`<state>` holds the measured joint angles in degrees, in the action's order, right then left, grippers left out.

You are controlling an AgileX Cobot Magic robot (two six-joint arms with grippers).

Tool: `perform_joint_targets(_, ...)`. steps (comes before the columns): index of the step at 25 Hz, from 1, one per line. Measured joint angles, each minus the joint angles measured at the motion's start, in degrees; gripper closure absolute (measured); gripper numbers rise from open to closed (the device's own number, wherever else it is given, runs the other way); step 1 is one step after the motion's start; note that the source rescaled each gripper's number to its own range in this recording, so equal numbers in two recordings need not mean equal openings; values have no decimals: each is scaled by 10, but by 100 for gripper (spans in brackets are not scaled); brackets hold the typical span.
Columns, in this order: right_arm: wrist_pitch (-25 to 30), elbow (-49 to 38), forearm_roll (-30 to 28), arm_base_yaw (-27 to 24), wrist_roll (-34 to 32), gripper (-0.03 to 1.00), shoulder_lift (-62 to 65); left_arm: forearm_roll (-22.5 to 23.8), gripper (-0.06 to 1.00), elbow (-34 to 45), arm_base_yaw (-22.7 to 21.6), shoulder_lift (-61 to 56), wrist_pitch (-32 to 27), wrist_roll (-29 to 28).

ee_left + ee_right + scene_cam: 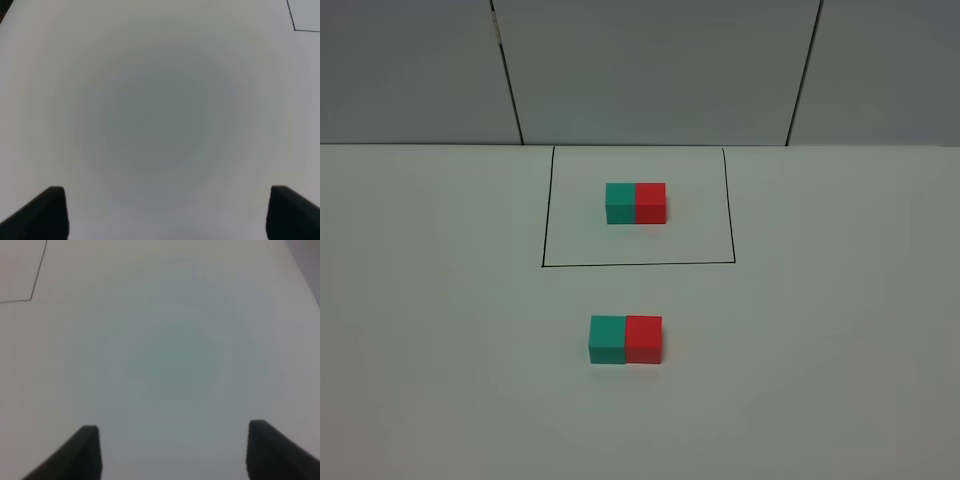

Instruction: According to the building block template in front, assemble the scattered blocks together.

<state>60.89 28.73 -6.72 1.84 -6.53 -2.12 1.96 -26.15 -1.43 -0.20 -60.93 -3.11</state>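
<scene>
The building block template [636,202], a teal cube and a red cube joined in a row, sits inside a thin black drawn rectangle at the back of the white table. In front of it, outside the frame, a teal block [607,339] and a red block [644,338] stand side by side, touching, teal on the left. Neither arm shows in the exterior high view. The left gripper [162,212] is open over bare table, with nothing between its dark fingertips [47,212]. The right gripper [172,452] is open too, and nothing lies between its fingertips [80,455].
The drawn rectangle's line [640,264] runs just behind the loose pair. One corner of it shows in the left wrist view [295,27] and another in the right wrist view [32,297]. A grey panelled wall [650,70] stands behind the table.
</scene>
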Motion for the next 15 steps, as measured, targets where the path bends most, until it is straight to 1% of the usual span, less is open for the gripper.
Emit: perform_joint_targets(15,0,0,0,0,0,22,1,0,3,0,0,0,0,0)
